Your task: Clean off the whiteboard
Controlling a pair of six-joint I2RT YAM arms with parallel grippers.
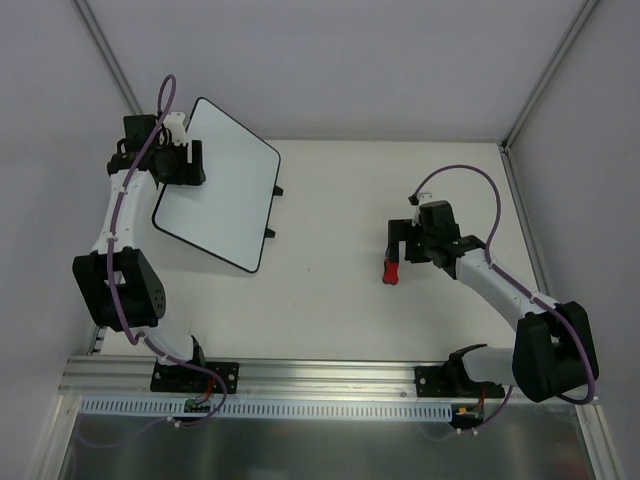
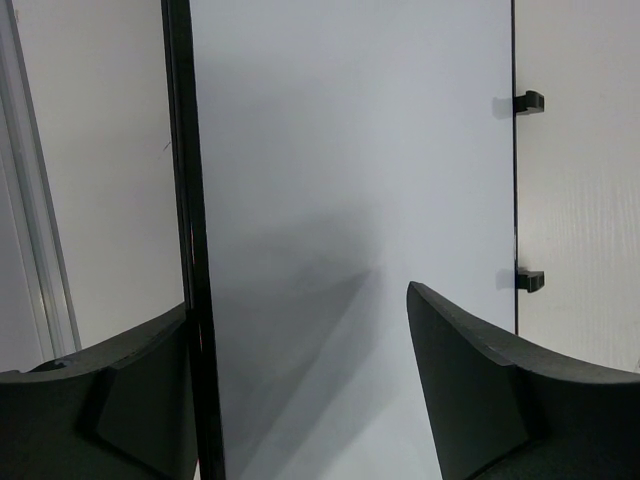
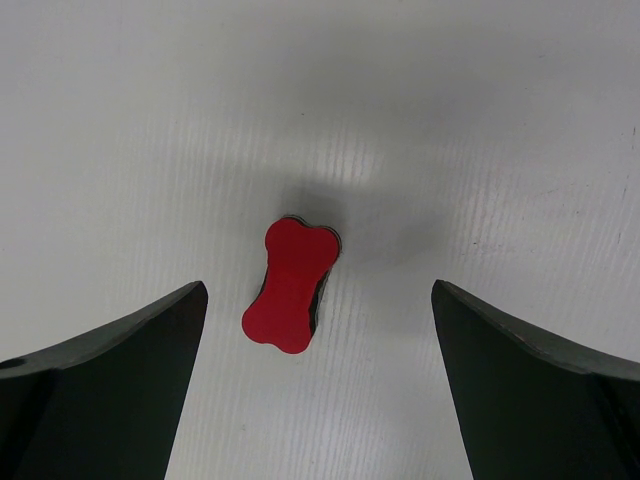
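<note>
**Step in hand: right tool lining up on the eraser; wiping not yet begun.**

The whiteboard (image 1: 220, 185) is lying angled at the left of the counter (image 1: 340, 200), its two clips (image 1: 277, 190) facing the middle, and its face is showing no writing in either view. The left tool (image 1: 180, 160) is sitting at the board's outer edge with fingers apart, the black rim running just beside one finger and nothing clamped. Well apart to the right, the red bone-shaped eraser (image 3: 290, 285) is lying flat on the counter. The right tool (image 3: 318, 285) is hovering above it, fingers spread wide and not touching it. Judgement: the next move is calling for a straight descent, a close across the eraser's narrow waist, then a carry over to the board while the left tool is steadying it.
</note>
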